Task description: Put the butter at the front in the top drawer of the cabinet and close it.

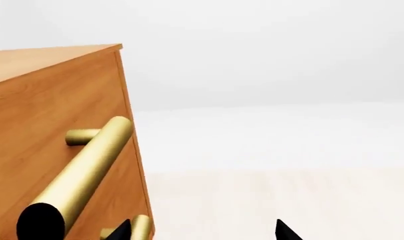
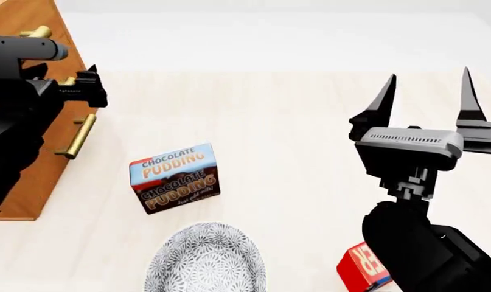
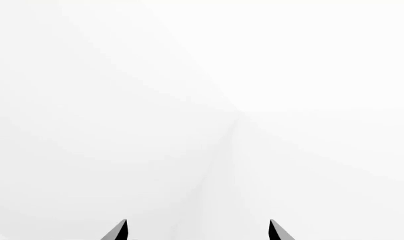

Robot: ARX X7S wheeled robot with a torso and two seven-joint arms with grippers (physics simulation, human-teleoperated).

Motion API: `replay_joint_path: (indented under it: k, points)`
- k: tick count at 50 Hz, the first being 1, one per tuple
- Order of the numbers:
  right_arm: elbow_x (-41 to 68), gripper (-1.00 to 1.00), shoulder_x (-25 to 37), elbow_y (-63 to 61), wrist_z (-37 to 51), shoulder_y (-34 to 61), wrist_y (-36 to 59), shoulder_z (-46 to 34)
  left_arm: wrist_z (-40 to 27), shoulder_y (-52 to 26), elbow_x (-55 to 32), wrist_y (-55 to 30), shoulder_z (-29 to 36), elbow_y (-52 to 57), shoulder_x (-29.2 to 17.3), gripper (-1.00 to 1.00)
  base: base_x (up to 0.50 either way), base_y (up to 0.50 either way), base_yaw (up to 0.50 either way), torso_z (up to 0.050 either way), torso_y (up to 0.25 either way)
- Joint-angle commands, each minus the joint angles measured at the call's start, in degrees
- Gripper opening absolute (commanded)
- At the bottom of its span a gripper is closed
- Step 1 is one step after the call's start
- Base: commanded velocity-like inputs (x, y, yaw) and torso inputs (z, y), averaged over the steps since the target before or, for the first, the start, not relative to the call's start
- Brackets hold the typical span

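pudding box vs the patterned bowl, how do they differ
The chocolate pudding box is a brown-and-blue lettered carton with flat faces; the patterned bowl is round, grey-and-white, without lettering. The box shows whole, farther from the robot; the bowl sits nearer, cut off by the head view's lower edge. Both rest on the same pale surface, apart from each other and from the cabinet.

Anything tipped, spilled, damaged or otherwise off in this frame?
Nothing spilled or damaged. The chocolate pudding box sits skewed to the cabinet, and the butter is mostly hidden behind the right arm. All three drawers look closed.
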Motion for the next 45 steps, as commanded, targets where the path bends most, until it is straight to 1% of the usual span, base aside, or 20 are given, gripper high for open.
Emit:
replay_joint_path:
  k: [1, 21, 28, 32, 35, 45]
  points:
    - [-0.26, 1.0, -0.06, -0.4, -0.21, 0.14, 0.53, 0.11, -2.9, 1.72, -5.19, -0.32, 0.45, -1.36, -0.89, 1.0, 0.0, 0.0, 0.0, 0.0, 0.0]
    - [-0.43, 1.0, -0.09, -0.55, -0.23, -0.11, 0.52, 0.37, -4.57, 2.67, -6.29, -1.03, -0.76, 0.13, -2.45, 1.0, 0.0, 0.0, 0.0, 0.0, -0.002]
    - [-0.46, 1.0, -0.01, -0.81, -0.25, -0.31, 0.67, 0.46, -5.12, 5.47, -7.39, -1.29, -0.56, 7.91, -4.2, 1.0, 0.0, 0.0, 0.0, 0.0, 0.0]
    - [-0.43, 1.0, 0.06, -1.06, -0.16, -0.48, 0.8, 0.6, -6.06, 7.55, -9.05, -1.56, -1.12, 14.16, -5.98, 1.0, 0.0, 0.0, 0.0, 0.0, 0.0]
    - [-0.44, 1.0, 0.04, -1.18, -0.15, -0.53, 0.83, 0.65, -5.49, 9.05, -9.87, -1.06, -1.38, 17.09, -7.0, 1.0, 0.0, 0.0, 0.0, 0.0, 0.0]
    - [-0.44, 1.0, -0.12, -1.02, -0.21, -0.66, 0.23, 0.75, -8.44, 14.71, -12.33, 0.02, -2.37, 27.73, -9.65, 1.0, 0.0, 0.0, 0.0, 0.0, 0.0]
